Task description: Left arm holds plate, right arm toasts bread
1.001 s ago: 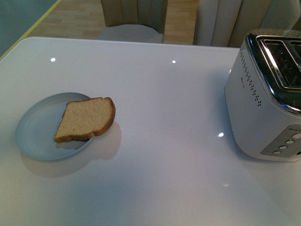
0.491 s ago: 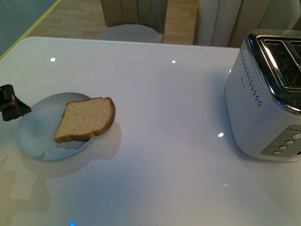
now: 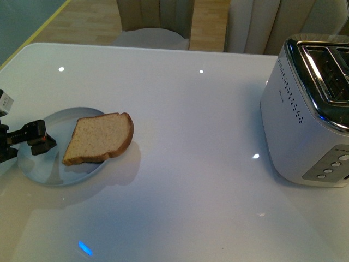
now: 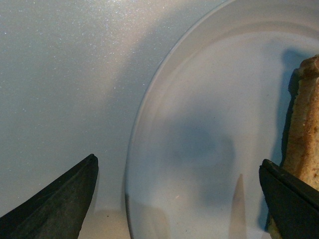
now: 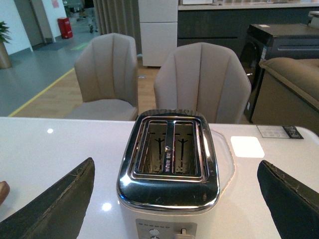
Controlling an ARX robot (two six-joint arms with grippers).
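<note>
Pale blue-grey, the plate (image 3: 38,166) is seen at the left of the white table (image 3: 191,180), with the bread (image 3: 100,138) lying across its right rim. The left gripper (image 3: 37,137) is held spread wide over the plate's left rim, gripping nothing. The right gripper (image 5: 174,199) is likewise spread, with the toaster (image 5: 168,169) and its 2 empty slots framed between its fingers.
</note>
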